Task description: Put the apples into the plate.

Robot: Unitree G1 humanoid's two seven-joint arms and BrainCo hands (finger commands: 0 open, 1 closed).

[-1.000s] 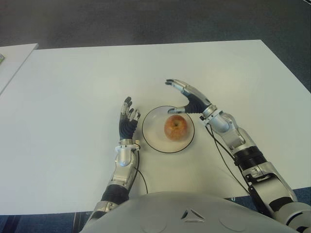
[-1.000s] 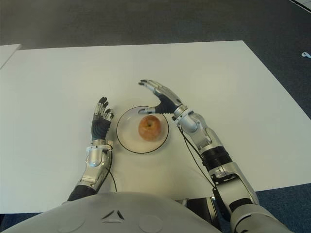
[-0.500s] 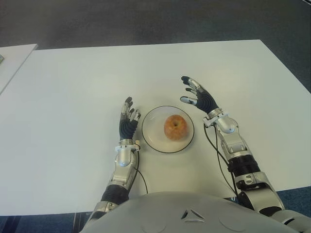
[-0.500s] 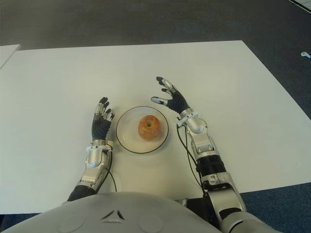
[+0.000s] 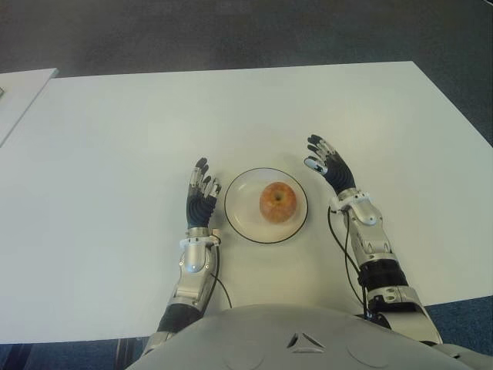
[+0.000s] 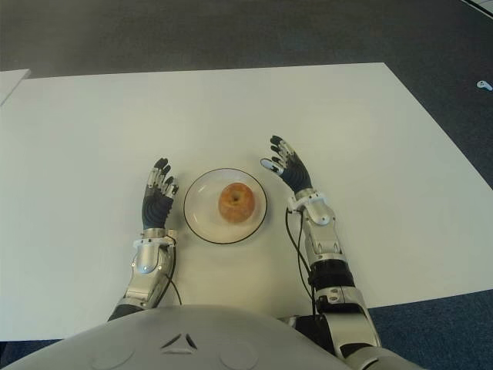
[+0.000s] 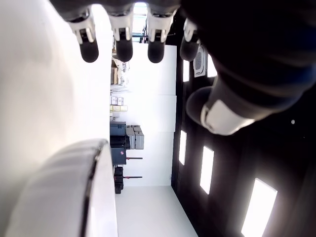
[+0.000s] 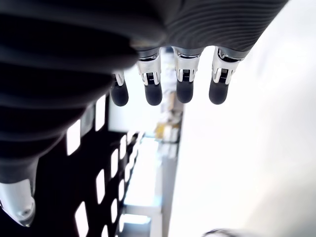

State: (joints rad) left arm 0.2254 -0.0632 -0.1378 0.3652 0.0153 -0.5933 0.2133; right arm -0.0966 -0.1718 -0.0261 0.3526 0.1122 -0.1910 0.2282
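Observation:
One red-yellow apple (image 5: 278,201) sits upright in the middle of a white plate (image 5: 243,210) with a dark rim, near the table's front. My right hand (image 5: 326,163) is just right of the plate, fingers straight and spread, holding nothing. My left hand (image 5: 202,190) shows just left of the plate, also with straight fingers and nothing in it. In the wrist views the left fingertips (image 7: 123,47) and right fingertips (image 8: 183,91) point outward with nothing between them. The plate's rim (image 7: 89,185) shows beside the left hand.
The white table (image 5: 115,131) spreads wide around the plate. Its right edge (image 5: 462,116) borders dark carpet. A second white surface (image 5: 19,92) lies off the far left corner.
My right hand has drawn back from above the apple to the right of the plate and come down toward the table. The apple stays in the plate. The left hand has barely moved.

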